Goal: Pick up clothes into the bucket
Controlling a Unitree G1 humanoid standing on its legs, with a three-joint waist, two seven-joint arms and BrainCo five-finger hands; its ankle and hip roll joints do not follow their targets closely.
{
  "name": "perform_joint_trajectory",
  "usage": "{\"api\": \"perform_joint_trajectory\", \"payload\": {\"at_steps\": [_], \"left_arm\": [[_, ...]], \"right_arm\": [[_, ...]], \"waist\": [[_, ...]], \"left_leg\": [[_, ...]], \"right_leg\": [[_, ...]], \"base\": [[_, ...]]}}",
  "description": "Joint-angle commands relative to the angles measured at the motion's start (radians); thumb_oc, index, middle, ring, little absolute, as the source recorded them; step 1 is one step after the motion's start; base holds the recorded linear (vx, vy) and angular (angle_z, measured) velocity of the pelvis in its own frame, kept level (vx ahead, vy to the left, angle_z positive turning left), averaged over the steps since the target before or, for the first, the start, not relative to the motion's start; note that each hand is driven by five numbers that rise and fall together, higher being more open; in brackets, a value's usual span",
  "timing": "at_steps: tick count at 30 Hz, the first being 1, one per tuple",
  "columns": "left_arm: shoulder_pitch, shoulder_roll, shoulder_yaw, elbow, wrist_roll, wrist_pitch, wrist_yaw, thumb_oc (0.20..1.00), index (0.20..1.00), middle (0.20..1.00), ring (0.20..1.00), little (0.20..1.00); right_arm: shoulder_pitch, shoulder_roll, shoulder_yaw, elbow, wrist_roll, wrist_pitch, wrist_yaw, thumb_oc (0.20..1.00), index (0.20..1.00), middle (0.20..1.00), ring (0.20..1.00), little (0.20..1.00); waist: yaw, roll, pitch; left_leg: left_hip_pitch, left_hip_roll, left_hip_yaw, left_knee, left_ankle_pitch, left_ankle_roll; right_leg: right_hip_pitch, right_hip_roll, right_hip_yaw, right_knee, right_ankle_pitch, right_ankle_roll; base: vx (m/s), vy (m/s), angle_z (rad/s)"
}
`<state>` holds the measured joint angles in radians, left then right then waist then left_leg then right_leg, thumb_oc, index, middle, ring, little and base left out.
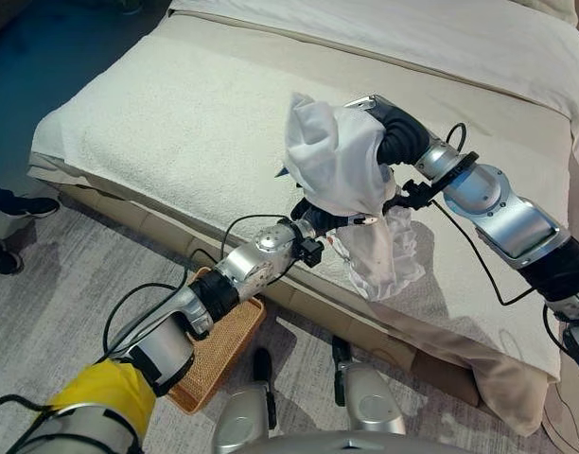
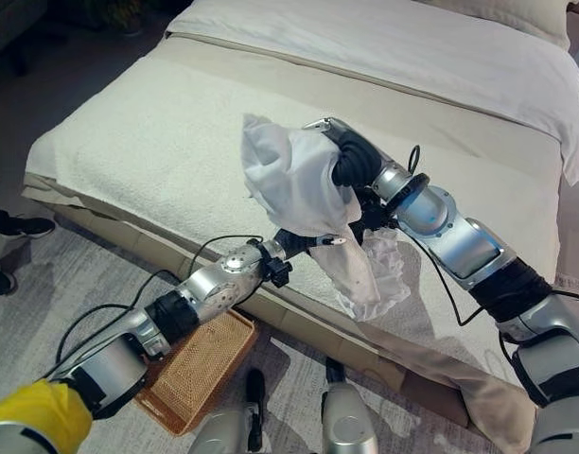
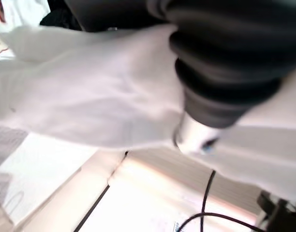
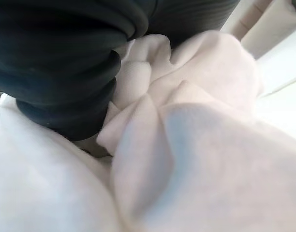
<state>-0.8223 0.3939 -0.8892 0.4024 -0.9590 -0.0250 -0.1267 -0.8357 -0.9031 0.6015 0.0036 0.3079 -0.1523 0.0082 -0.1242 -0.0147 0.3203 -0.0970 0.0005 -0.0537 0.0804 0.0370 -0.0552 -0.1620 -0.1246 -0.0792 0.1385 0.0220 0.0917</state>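
A white garment (image 1: 337,161) is held up above the bed's near edge, bunched between my two hands. Its lower end, with a small red print (image 1: 384,255), still trails on the mattress. My right hand (image 1: 398,132) reaches in from the right, its dark ribbed cover pressed into the top of the cloth. The cloth (image 4: 186,145) is folded tight against that cover in the right wrist view. My left hand (image 1: 313,216) comes up from below and is buried under the garment. A woven basket (image 1: 219,350) stands on the floor beside the bed, under my left forearm.
The bed (image 1: 176,123) has a cream textured cover, with a white duvet (image 1: 412,38) across the far side. A person's dark shoes (image 1: 25,203) stand on the grey carpet at the far left.
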Motion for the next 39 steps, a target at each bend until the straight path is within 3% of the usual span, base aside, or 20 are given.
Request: {"api": "perform_joint_trajectory", "payload": {"at_steps": [1,4,5,6,8,9,10,11,12,13,14,15,16,17,18,22,30,39], "left_arm": [[0.048,-0.011,0.066,-0.085,-0.073,-0.061,-0.023,0.2,0.2,0.2,0.2,0.2],[0.115,0.003,0.14,-0.115,-0.081,-0.079,0.0,0.2,0.2,0.2,0.2,0.2],[0.177,0.009,0.207,-0.143,-0.084,-0.093,0.015,0.2,0.2,0.2,0.2,0.2],[0.213,0.013,0.244,-0.161,-0.093,-0.094,0.015,0.2,0.2,0.2,0.2,0.2],[0.246,0.023,0.274,-0.179,-0.1,-0.097,0.014,0.2,0.2,0.2,0.2,0.2],[0.328,0.044,0.359,-0.218,-0.098,-0.109,0.017,0.2,0.2,0.2,0.2,0.2],[0.33,0.045,0.358,-0.22,-0.098,-0.109,0.017,0.2,0.2,0.2,0.2,0.2],[0.434,0.064,0.47,-0.28,-0.101,-0.131,0.022,0.2,0.2,0.2,0.2,0.2],[0.436,0.065,0.469,-0.282,-0.101,-0.13,0.023,0.2,0.2,0.2,0.2,0.2],[0.515,0.054,0.56,-0.31,-0.091,-0.149,0.03,0.2,0.2,0.2,0.2,0.2],[0.517,0.054,0.56,-0.311,-0.091,-0.148,0.03,0.2,0.2,0.2,0.2,0.2],[0.598,0.042,0.666,-0.346,-0.059,-0.176,0.046,0.2,0.2,0.2,0.2,0.2],[0.632,0.029,0.709,-0.358,-0.041,-0.186,0.052,0.2,0.2,0.2,0.2,0.2],[0.634,0.029,0.709,-0.36,-0.041,-0.185,0.053,0.2,0.2,0.2,0.2,0.2],[0.671,0.01,0.795,-0.382,0.017,-0.222,0.077,0.2,0.2,0.2,0.2,0.2],[0.704,-0.039,0.908,-0.397,0.078,-0.267,0.099,0.2,0.2,0.2,0.2,0.2],[0.691,-0.022,0.962,-0.412,0.172,-0.306,0.132,0.2,0.2,0.2,0.2,0.2],[0.515,0.052,0.91,-0.354,0.25,-0.333,0.193,0.2,0.2,0.2,0.2,0.2]], "right_arm": [[-0.015,0.044,-0.086,-0.047,0.011,-0.066,-0.056,0.2,0.2,0.2,0.2,0.2],[0.059,0.044,-0.145,-0.049,-0.015,-0.061,-0.065,0.219,0.219,0.219,0.219,0.219],[0.135,0.038,-0.209,-0.054,-0.04,-0.057,-0.071,0.395,0.395,0.395,0.395,0.395],[0.173,0.036,-0.243,-0.053,-0.051,-0.055,-0.077,0.413,0.413,0.413,0.413,0.413],[0.209,0.037,-0.279,-0.057,-0.067,-0.051,-0.084,0.533,0.533,0.533,0.533,0.533],[0.284,0.031,-0.351,-0.067,-0.106,-0.048,-0.088,1.0,1.0,1.0,1.0,1.0],[0.288,0.032,-0.353,-0.07,-0.107,-0.047,-0.088,1.0,1.0,1.0,1.0,1.0],[0.378,0.054,-0.426,-0.074,-0.113,-0.048,-0.087,1.0,1.0,1.0,1.0,1.0],[0.381,0.055,-0.428,-0.076,-0.114,-0.048,-0.087,1.0,1.0,1.0,1.0,1.0],[0.446,0.087,-0.476,-0.072,-0.128,-0.048,-0.082,1.0,1.0,1.0,1.0,1.0],[0.449,0.088,-0.477,-0.073,-0.128,-0.047,-0.082,1.0,1.0,1.0,1.0,1.0],[0.523,0.135,-0.526,-0.067,-0.142,-0.046,-0.076,1.0,1.0,1.0,1.0,1.0],[0.556,0.164,-0.545,-0.063,-0.144,-0.046,-0.068,1.0,1.0,1.0,1.0,1.0],[0.559,0.165,-0.546,-0.064,-0.144,-0.046,-0.067,1.0,1.0,1.0,1.0,1.0],[0.607,0.208,-0.576,-0.038,-0.156,-0.047,-0.061,1.0,1.0,1.0,1.0,1.0],[0.661,0.274,-0.595,0.021,-0.214,-0.042,-0.053,1.0,1.0,1.0,1.0,1.0],[0.672,0.352,-0.568,0.135,-0.211,-0.041,-0.046,1.0,1.0,1.0,1.0,1.0],[0.644,0.38,-0.503,0.175,-0.222,-0.04,-0.046,1.0,1.0,1.0,1.0,1.0]], "waist": [[0.012,-0.039,-0.066],[0.018,-0.043,-0.065],[0.022,-0.047,-0.06],[0.024,-0.048,-0.058],[0.028,-0.05,-0.056],[0.033,-0.052,-0.048],[0.034,-0.052,-0.049],[0.044,-0.053,-0.038],[0.044,-0.054,-0.039],[0.052,-0.055,-0.031],[0.052,-0.055,-0.032],[0.06,-0.055,-0.023],[0.063,-0.055,-0.02],[0.062,-0.055,-0.021],[0.07,-0.054,-0.014],[0.078,-0.052,-0.006],[0.08,-0.043,0.003],[0.061,-0.032,0.01]], "left_leg": [[-0.041,-0.015,-0.006,0.09,-0.066,-0.003],[-0.045,-0.016,-0.009,0.091,-0.066,-0.003],[-0.049,-0.015,-0.01,0.094,-0.067,-0.002],[-0.053,-0.016,-0.011,0.095,-0.067,-0.001],[-0.053,-0.016,-0.012,0.095,-0.067,0.0],[-0.059,-0.016,-0.012,0.098,-0.068,0.002],[-0.06,-0.016,-0.012,0.099,-0.068,0.002],[-0.067,-0.018,-0.014,0.102,-0.068,0.004],[-0.068,-0.018,-0.014,0.102,-0.069,0.004],[-0.075,-0.018,-0.015,0.104,-0.068,0.004],[-0.075,-0.018,-0.015,0.104,-0.069,0.004],[-0.082,-0.019,-0.016,0.104,-0.067,0.006],[-0.085,-0.019,-0.017,0.103,-0.066,0.006],[-0.085,-0.019,-0.017,0.103,-0.066,0.006],[-0.092,-0.019,-0.019,0.103,-0.065,0.006],[-0.103,-0.021,-0.021,0.101,-0.064,0.007],[-0.113,-0.02,-0.02,0.098,-0.061,0.006],[-0.116,-0.014,-0.012,0.086,-0.056,0.005]], "right_leg": [[0.044,-0.033,-0.02,0.003,-0.036,0.04],[0.042,-0.033,-0.02,0.003,-0.037,0.039],[0.039,-0.034,-0.022,0.005,-0.039,0.038],[0.038,-0.035,-0.022,0.006,-0.039,0.037],[0.036,-0.035,-0.023,0.007,-0.04,0.037],[0.03,-0.035,-0.024,0.01,-0.04,0.036],[0.03,-0.035,-0.024,0.01,-0.04,0.036],[0.022,-0.035,-0.022,0.012,-0.039,0.036],[0.021,-0.035,-0.022,0.012,-0.039,0.036],[0.016,-0.035,-0.021,0.012,-0.039,0.034],[0.016,-0.035,-0.02,0.012,-0.039,0.034],[0.005,-0.033,-0.021,0.016,-0.041,0.032],[0.002,-0.034,-0.022,0.018,-0.042,0.031],[0.002,-0.034,-0.022,0.018,-0.042,0.031],[-0.006,-0.034,-0.023,0.021,-0.043,0.029],[-0.017,-0.034,-0.023,0.029,-0.047,0.026],[-0.028,-0.036,-0.023,0.027,-0.043,0.026],[-0.047,-0.038,-0.017,0.035,-0.04,0.029]], "base": [[0.0,0.0,0.0],[0.0,0.0,0.0],[0.0,0.0,0.0],[0.0,0.0,0.0],[0.0,0.0,0.0],[0.0,0.0,0.0],[-0.04,-0.017,0.0],[0.0,0.0,0.0],[-0.04,-0.016,-0.02],[0.0,0.0,0.0],[-0.03,-0.018,0.0],[0.0,0.0,0.0],[0.0,0.0,0.0],[0.0,0.0,0.0],[0.0,0.0,0.0],[0.0,0.005,0.03],[0.0,0.003,0.01],[0.0,0.0,0.0]]}}
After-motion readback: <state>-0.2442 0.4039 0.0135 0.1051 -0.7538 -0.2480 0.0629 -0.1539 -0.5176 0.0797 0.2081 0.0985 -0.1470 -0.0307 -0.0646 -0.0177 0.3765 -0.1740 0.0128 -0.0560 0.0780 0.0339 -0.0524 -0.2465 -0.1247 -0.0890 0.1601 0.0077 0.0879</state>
